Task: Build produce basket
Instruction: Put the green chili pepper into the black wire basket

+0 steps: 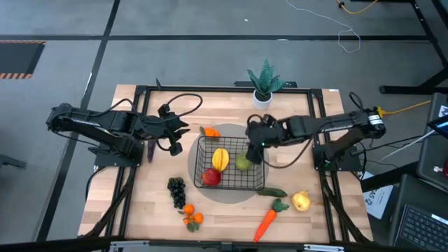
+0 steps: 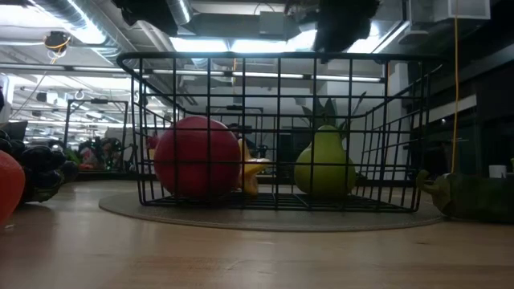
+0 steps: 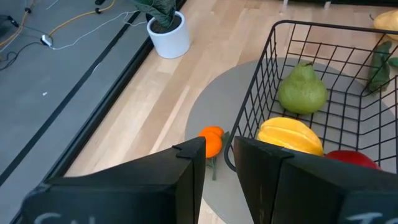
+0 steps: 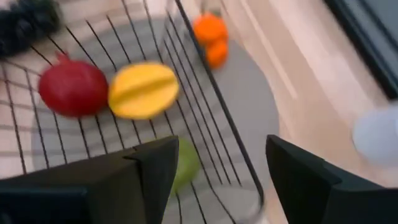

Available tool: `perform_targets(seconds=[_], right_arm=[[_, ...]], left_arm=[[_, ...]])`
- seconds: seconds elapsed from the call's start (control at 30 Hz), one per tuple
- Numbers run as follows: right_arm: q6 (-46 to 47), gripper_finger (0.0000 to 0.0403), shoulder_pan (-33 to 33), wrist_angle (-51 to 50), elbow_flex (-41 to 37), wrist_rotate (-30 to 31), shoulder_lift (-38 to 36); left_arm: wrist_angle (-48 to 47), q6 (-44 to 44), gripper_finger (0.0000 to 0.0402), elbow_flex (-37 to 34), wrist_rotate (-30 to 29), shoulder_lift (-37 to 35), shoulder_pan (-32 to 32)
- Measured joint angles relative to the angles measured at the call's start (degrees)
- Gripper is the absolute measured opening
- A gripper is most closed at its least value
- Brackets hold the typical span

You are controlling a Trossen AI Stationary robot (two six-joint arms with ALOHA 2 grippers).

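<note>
1. Presently the right pincer [image 1: 253, 148] hangs over the basket's [image 1: 231, 183] right rim, fingers spread wide and pinching nothing; the green pear [image 1: 242, 163] lies just below it inside the basket.
2. Left pincer [image 1: 175, 144] sits off the basket's left side, above bare bench [image 1: 140, 203]. Its fingers [image 3: 186, 180] stand a narrow gap apart with nothing between them.
3. Basket contents: red apple [image 1: 211, 176], yellow star fruit [image 1: 220, 159], green pear. The basket stands on a grey round mat [image 1: 227, 196] mid-bench.
4. Outside the basket: a small orange piece [image 1: 209, 131] just beside its far left corner; black grapes [image 1: 176, 190] and oranges [image 1: 191, 217] front left; carrot [image 1: 266, 221], yellow pear [image 1: 301, 201] and a dark green vegetable [image 1: 271, 191] front right.
5. Potted plant [image 1: 263, 85] at the bench's far edge.
</note>
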Motion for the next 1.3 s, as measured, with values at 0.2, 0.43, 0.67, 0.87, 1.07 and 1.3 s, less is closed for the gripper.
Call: perform_targets(seconds=[0.2,0.43,0.67,0.87,1.07,1.3], right_arm=[[4.7,0.0228,1.5,-17.3,3.0,-9.3,0.0],[14.6,0.0228,6.5,-35.2,3.0,-11.4,0.0],[21.3,0.0228,15.7,-32.0,0.4,-14.9,-0.4],[26.3,0.0228,23.8,-24.2,-3.7,-14.7,-0.4],[28.6,0.0228,28.9,-11.8,-9.0,-14.7,-0.4],[31.7,0.0228,31.7,-2.3,-16.9,-14.7,-0.4]], left_arm=[[0.0,0.0,0.0073,0.0,0.0,0.0,0.0],[0.0,0.0,0.0073,0.0,0.0,0.0,0.0],[0.0,-2.5,0.0073,0.0,0.0,0.0,0.0],[0.0,-2.8,0.0073,0.0,0.0,0.0,0.0],[0.0,-2.8,0.0073,0.0,0.0,0.0,0.0],[0.0,-2.8,0.0073,0.0,0.0,0.0,0.0]])
